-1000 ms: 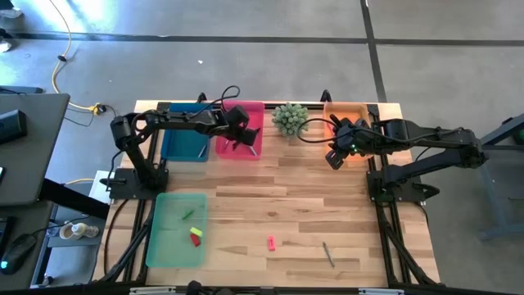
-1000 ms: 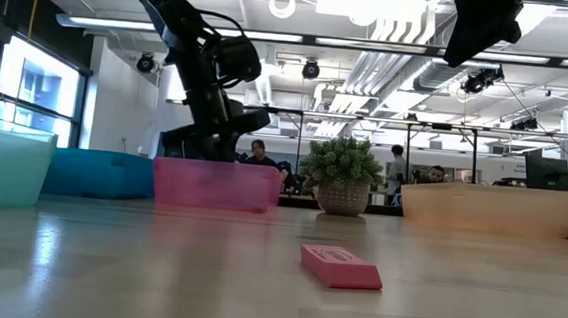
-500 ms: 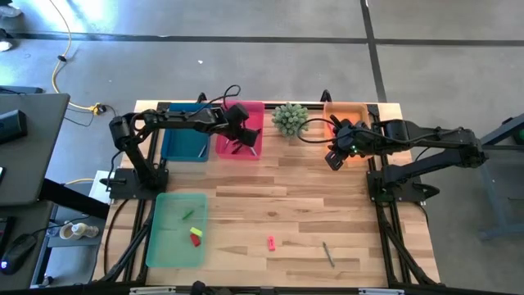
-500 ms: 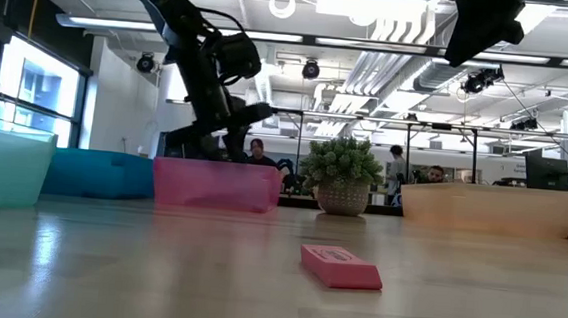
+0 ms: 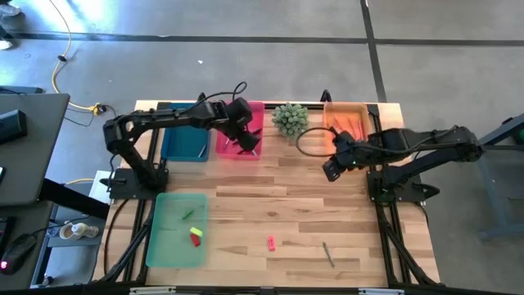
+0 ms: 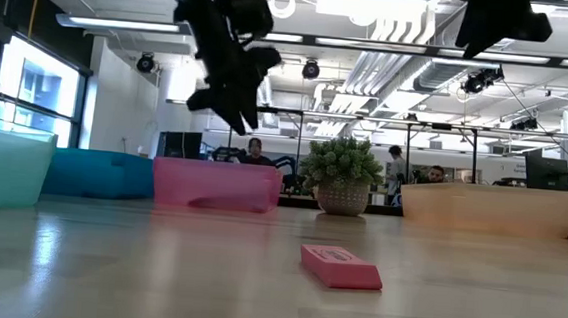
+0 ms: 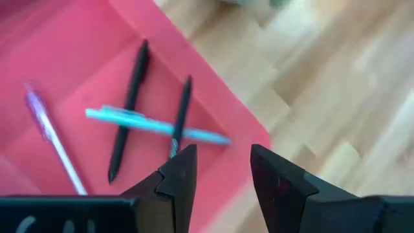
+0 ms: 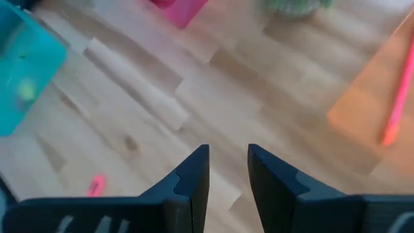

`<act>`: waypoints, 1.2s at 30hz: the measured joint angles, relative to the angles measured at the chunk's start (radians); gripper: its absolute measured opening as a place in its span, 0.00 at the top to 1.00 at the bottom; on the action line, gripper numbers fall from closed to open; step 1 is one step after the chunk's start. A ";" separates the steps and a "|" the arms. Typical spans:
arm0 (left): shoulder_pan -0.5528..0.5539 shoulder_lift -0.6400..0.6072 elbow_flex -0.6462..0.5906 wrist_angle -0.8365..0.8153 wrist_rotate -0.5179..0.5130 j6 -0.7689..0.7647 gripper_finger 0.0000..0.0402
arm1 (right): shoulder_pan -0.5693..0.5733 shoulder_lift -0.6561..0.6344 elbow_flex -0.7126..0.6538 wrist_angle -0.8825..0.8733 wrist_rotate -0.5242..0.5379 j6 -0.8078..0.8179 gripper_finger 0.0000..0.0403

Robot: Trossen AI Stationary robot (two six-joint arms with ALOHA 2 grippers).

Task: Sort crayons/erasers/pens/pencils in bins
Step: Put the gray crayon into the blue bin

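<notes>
Erasers first, going left to right: the pale-green bin (image 5: 175, 229) at the near left corner already has a green bit, a yellow chunk and a red chunk in it. My left gripper (image 5: 242, 141) hangs over the pink bin (image 5: 239, 131), fingers apart and empty in its wrist view, with two black pens (image 7: 132, 107), a turquoise one (image 7: 155, 125) and a purple one beneath. Mid-table, the red-pink eraser (image 5: 271, 242) lies flat on bare wood, well to the left of a dark pen (image 5: 328, 253). It's well apart from both grippers. I'd judge it light, rubbery, grippy, not fragile; best pinched across its narrow sides at the middle. My right gripper (image 5: 331, 166) hovers off the orange bin (image 5: 347, 121), fingers parted, nothing held, and its wrist view catches that eraser (image 8: 96, 185) ahead.
</notes>
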 joint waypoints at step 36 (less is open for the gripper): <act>-0.491 -0.373 -0.148 -0.044 -0.124 -0.123 0.67 | 0.561 0.491 0.000 0.185 -0.234 0.877 0.76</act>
